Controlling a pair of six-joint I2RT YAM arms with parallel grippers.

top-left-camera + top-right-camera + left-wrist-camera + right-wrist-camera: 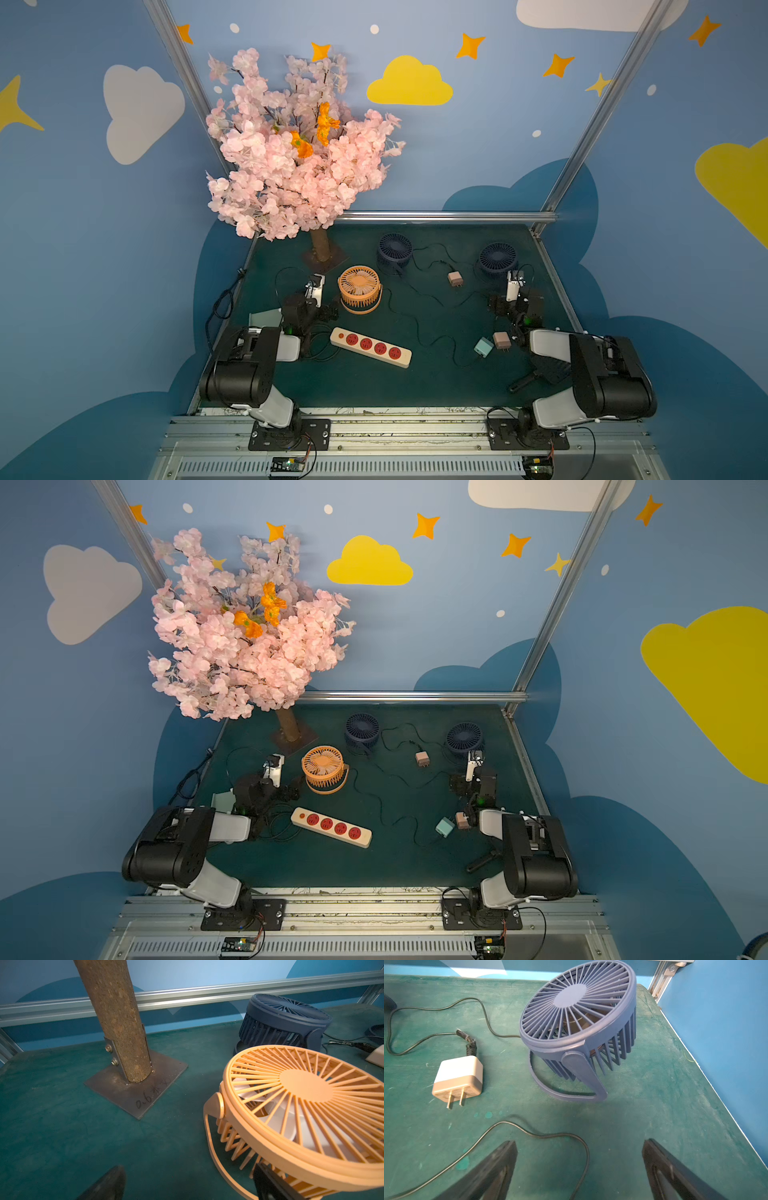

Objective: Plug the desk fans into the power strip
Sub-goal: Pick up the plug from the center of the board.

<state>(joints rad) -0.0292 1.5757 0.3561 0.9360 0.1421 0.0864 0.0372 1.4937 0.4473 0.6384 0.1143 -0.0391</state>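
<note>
Two pairs of jaws stand wide apart, nothing between them. The left gripper (187, 1186) sits low over the green mat (52, 1126), pointing forward from a folded arm. Its right finger (270, 1184) shows against the rim of the orange desk fan (305, 1118); whether they touch I cannot tell. Ahead and to the left rises the tree trunk (118, 1022) on its steel base plate (137, 1093), with bare mat before it. The right gripper (581, 1167) also hangs low and forward, with a black cord (550, 1136) looping on the mat under its gap. Just ahead a navy desk fan (577, 1022) stands tilted on its stand. A beige plug adapter (458, 1078) lies ahead to the left, and the mat's edge runs close on the right. The power strip (370, 347) lies flat behind the left jaws, toward the arm bases, in the open middle between both arms.
</note>
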